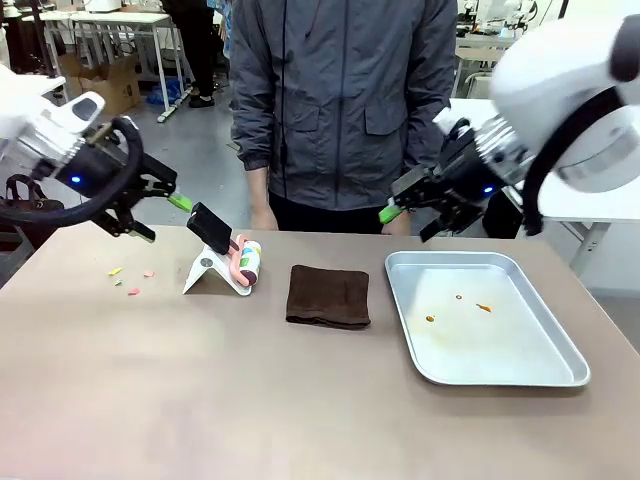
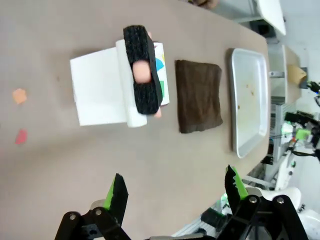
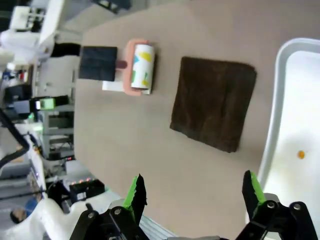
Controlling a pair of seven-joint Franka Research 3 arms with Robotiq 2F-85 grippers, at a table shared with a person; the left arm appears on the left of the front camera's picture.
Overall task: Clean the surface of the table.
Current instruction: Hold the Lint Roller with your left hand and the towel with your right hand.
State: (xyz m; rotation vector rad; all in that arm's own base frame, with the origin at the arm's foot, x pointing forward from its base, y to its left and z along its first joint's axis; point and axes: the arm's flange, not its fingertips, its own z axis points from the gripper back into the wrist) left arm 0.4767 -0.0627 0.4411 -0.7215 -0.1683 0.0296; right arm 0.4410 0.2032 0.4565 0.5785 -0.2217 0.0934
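The left tool (image 1: 165, 218) hangs wide open and empty over the matte brown-taupe desk (image 1: 200, 400). On the desk lie small coloured paper scraps (image 1: 130, 281), a pink-framed lint roller (image 1: 246, 262) on a white stand (image 1: 205, 270), a folded dark brown cloth (image 1: 328, 296) and a shiny rectangular silver metal tray (image 1: 399, 305). The right tool (image 1: 408, 222) gapes empty above the desk's far edge.

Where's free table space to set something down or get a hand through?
Free: the whole near half of the table, in front of the lint roller, brown cloth and metal tray; also a narrow gap between cloth and tray. Crowded: the far row, from the paper scraps to the tray.
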